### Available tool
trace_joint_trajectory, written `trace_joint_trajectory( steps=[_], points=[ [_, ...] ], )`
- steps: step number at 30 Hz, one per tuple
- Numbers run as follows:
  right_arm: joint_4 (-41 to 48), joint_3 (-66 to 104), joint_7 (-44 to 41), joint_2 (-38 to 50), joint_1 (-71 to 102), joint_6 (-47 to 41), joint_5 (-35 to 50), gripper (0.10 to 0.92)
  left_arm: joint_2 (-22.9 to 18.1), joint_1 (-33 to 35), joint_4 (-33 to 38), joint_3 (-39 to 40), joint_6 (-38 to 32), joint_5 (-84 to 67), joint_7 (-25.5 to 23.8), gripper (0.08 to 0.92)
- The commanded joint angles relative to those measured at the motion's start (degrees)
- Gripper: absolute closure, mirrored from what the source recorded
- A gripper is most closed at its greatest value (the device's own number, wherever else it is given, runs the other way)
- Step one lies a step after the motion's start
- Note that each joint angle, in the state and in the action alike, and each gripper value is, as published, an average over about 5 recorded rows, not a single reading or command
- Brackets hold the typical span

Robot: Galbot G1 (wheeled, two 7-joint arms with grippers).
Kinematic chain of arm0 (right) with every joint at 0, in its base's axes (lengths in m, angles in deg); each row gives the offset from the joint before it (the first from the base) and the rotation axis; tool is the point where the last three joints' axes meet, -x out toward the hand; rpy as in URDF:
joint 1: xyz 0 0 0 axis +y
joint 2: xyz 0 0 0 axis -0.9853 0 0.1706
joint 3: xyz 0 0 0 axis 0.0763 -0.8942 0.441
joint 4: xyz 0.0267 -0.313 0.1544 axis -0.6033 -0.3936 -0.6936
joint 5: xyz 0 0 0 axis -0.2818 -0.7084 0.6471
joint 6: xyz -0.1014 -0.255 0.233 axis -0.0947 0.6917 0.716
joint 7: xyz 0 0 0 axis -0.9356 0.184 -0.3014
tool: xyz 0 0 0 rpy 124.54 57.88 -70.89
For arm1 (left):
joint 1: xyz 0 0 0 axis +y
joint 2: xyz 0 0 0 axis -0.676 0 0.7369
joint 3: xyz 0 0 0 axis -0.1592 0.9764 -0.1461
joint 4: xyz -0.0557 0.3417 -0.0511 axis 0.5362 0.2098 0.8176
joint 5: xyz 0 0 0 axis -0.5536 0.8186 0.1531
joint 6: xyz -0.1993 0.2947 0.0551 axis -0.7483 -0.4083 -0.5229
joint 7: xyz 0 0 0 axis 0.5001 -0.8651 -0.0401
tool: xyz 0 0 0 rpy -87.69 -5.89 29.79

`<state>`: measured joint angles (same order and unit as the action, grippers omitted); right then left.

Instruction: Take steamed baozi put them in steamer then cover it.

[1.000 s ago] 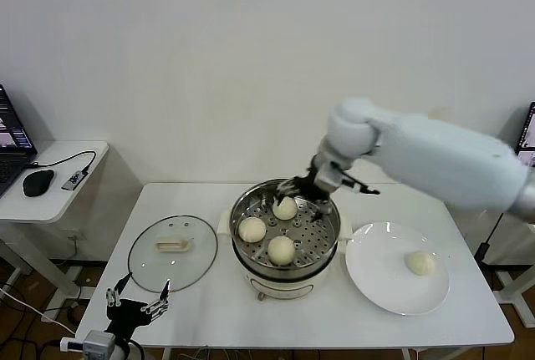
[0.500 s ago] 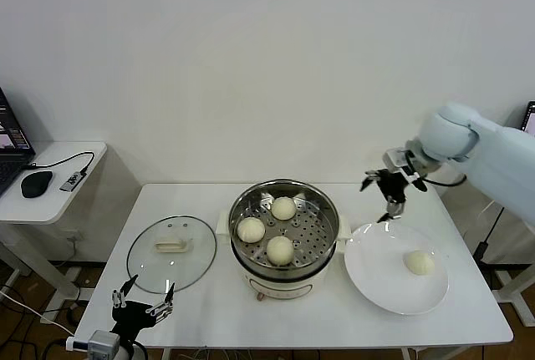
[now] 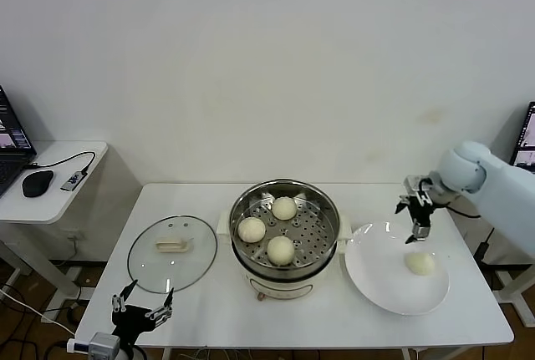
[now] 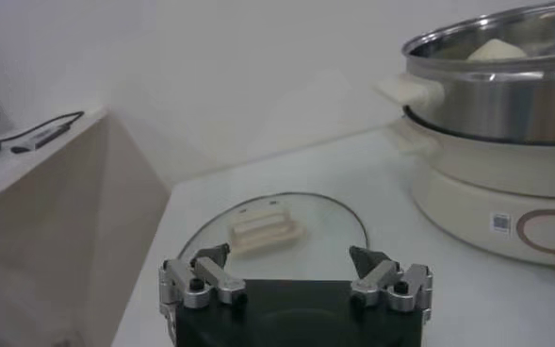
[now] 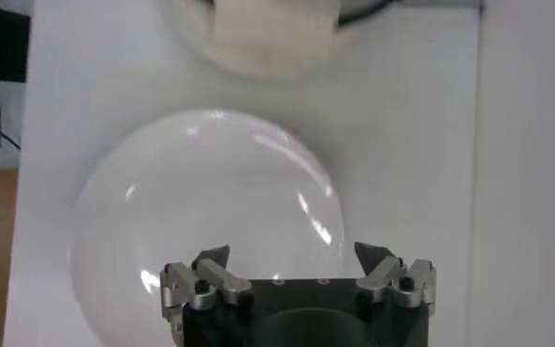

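Note:
The steel steamer [image 3: 311, 228] stands mid-table on its cream base, and three baozi lie in it at the back [image 3: 284, 207], left [image 3: 252, 229] and front [image 3: 280, 249]. A further baozi [image 3: 420, 263] lies on the white plate [image 3: 380, 268]. My right gripper [image 3: 411, 222] hangs open and empty over the plate's far edge, just behind that bun; its wrist view shows the plate [image 5: 202, 198] under the open gripper [image 5: 294, 256]. The glass cover [image 3: 172, 251] lies flat to the steamer's left. My left gripper [image 3: 142, 310] waits open above the table's front edge, facing the cover [image 4: 277, 226] and the steamer [image 4: 503, 94].
A side desk [image 3: 58, 193] with a mouse [image 3: 38, 182] and a laptop stands off to the left. The table's right edge lies just beyond the plate. A wall closes off the back.
My right arm has swung from the back baozi inside the steamer over to the right and down above the plate, empty. The left arm has stayed put.

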<state>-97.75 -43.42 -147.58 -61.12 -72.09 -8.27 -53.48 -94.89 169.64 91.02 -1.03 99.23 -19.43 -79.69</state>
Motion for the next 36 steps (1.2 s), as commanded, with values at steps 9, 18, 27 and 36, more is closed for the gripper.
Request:
trace_joint_trajectory(
  steps=[9, 18, 27, 36],
  points=[
    [7.47, 3.74, 1.49, -2.80, 7.94, 2.62, -8.19, 0.203, -0.02, -0.40, -2.17, 0.48, 0.03, 0.45, -0.03, 0.177],
    [6.35, 5.35, 1.16, -2.84, 9.78, 2.56, -10.11, 0.203, 0.28, -0.51, -2.27, 0.48, 0.06, 0.51, -0.15, 0.177],
    [6.62, 7.51, 1.20, -2.41, 11.59, 2.58, -11.80, 0.203, 0.28, -0.62, -2.51, 0.69, 0.06, 0.60, -0.19, 0.177],
    [8.10, 8.80, 1.91, -3.76, 12.64, 2.54, -11.49, 0.203, 0.10, -0.49, -3.09, 1.24, -0.24, 1.69, -0.01, 0.177]
  ],
)
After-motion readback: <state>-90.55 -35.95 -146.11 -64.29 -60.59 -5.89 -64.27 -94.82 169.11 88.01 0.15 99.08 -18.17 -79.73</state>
